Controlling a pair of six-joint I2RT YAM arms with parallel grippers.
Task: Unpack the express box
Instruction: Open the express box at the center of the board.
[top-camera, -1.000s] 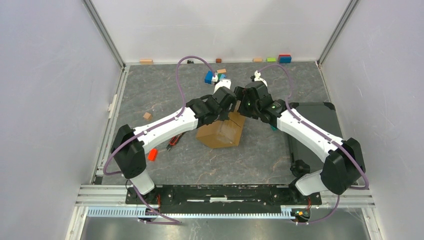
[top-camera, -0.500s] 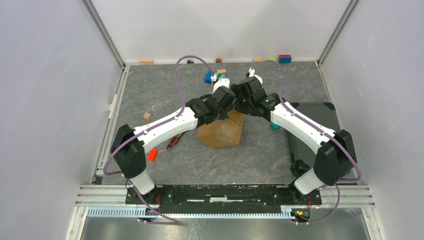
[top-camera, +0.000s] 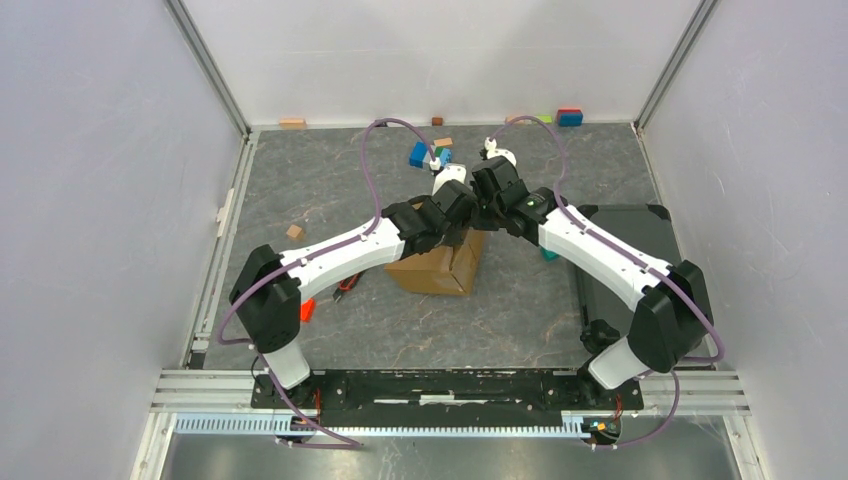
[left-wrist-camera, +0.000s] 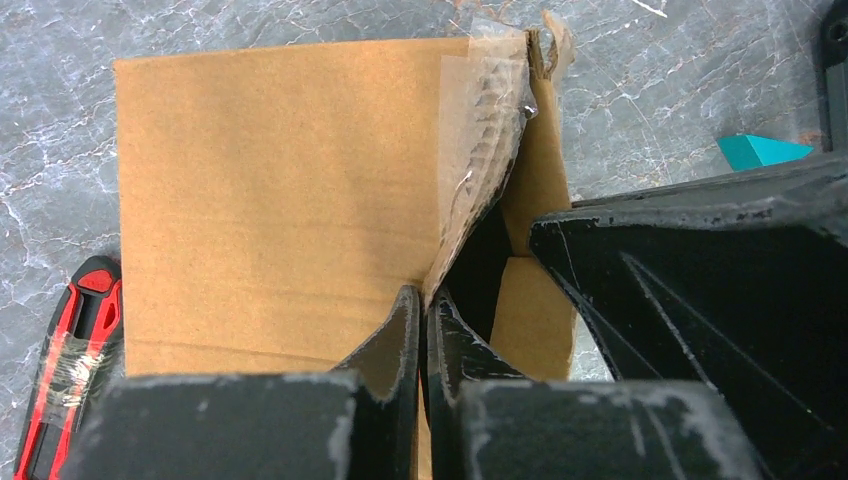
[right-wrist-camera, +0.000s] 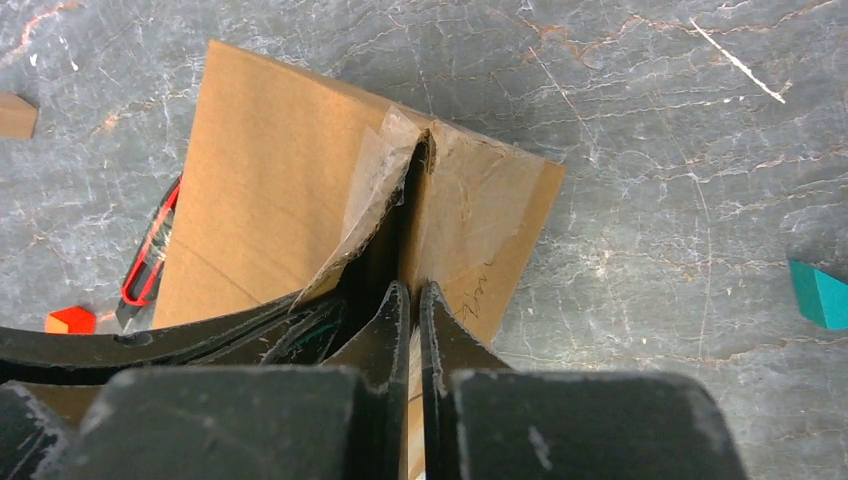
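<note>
- express box (top-camera: 432, 272): taped top seam split; flap-opening seems in hand.
- left pincer (left-wrist-camera: 422, 305), right pincer (right-wrist-camera: 412, 295): each nearly closed, pinching a flap at the seam.
- Next: draw flaps apart.

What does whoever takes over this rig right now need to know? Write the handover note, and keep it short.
Left gripper: shut on the edge of one top flap of the express box.
Right gripper: shut on the opposite top flap.
Box: mid-table, under both wrists. A red utility knife lies beside it.
Done: the taped seam is split, with a dark gap between the flaps.
Left: spread both flaps wide, then take out the contents, which are not visible.
</note>
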